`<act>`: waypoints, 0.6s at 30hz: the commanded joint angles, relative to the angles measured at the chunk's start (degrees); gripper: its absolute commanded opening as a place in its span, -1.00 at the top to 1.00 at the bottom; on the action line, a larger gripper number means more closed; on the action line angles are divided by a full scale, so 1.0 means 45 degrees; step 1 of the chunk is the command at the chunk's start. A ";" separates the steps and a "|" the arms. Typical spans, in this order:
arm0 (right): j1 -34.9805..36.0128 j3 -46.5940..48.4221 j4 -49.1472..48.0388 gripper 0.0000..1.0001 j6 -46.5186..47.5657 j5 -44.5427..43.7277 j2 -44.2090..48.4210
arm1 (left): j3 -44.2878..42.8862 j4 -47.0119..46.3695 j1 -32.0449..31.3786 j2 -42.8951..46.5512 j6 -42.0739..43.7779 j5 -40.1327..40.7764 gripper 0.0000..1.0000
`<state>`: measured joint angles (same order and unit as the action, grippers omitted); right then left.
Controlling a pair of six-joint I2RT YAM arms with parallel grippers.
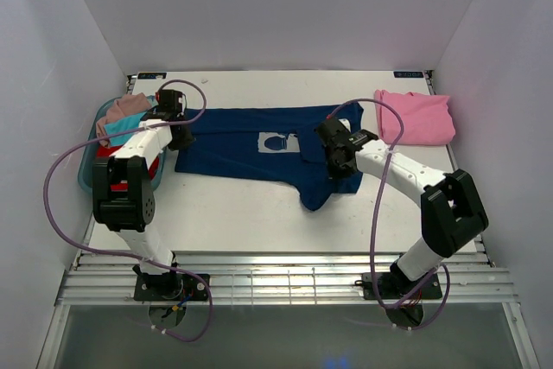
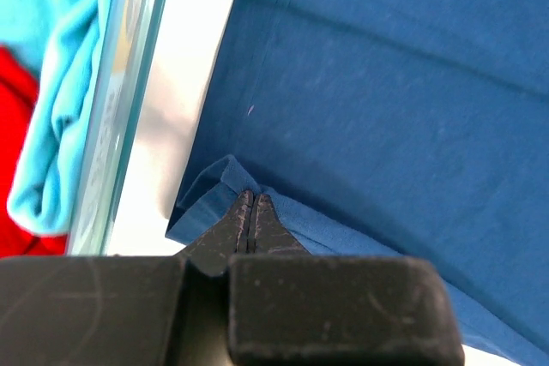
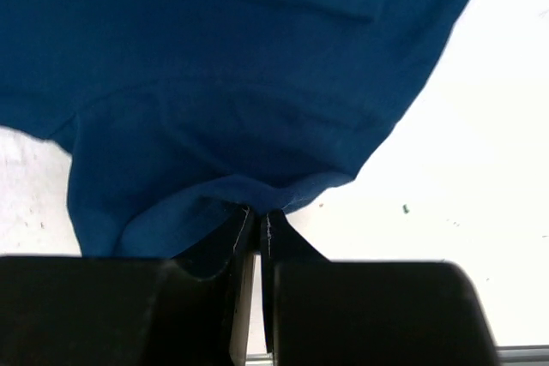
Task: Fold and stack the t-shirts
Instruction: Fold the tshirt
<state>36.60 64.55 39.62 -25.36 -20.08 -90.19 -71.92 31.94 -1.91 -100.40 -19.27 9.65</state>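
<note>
Both arms reach from the near edge of the table (image 1: 259,213), each pinching the navy t-shirt (image 1: 233,149).

Lying spread across the middle of the table with its pale square print (image 1: 278,142) facing up, the navy t-shirt is gripped at both ends. The left gripper (image 2: 250,199) is closed tight on a small fold of its left edge, just beside the clear bin (image 1: 85,177). The right gripper (image 3: 257,212) is closed on a bunched edge at its right side. A pink t-shirt (image 1: 415,117) lies folded at the far right, apart from the navy one. The bin holds a red tee (image 1: 105,151), a teal tee (image 1: 112,129) and a dusty-pink tee (image 1: 128,105).
</note>
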 commanded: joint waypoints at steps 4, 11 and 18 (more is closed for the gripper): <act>-0.1003 0.2098 -0.0287 0.85 0.1339 -0.0598 -0.0874 | -0.1263 0.0069 0.0093 -0.0540 0.0219 0.0180 1.00; -0.1687 0.4227 -0.0249 0.84 0.2179 -0.0617 -0.2339 | -0.1967 0.0264 0.0093 -0.1224 0.0219 0.0180 1.00; -0.2351 0.5985 0.0043 0.84 0.2765 -0.0422 -0.3491 | -0.2650 0.0323 0.0093 -0.1712 0.0356 0.0375 1.00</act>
<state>27.22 87.79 39.09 -15.16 -21.45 -104.86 -80.90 33.19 -1.91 -108.44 -18.39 10.07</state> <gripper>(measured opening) 0.081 0.033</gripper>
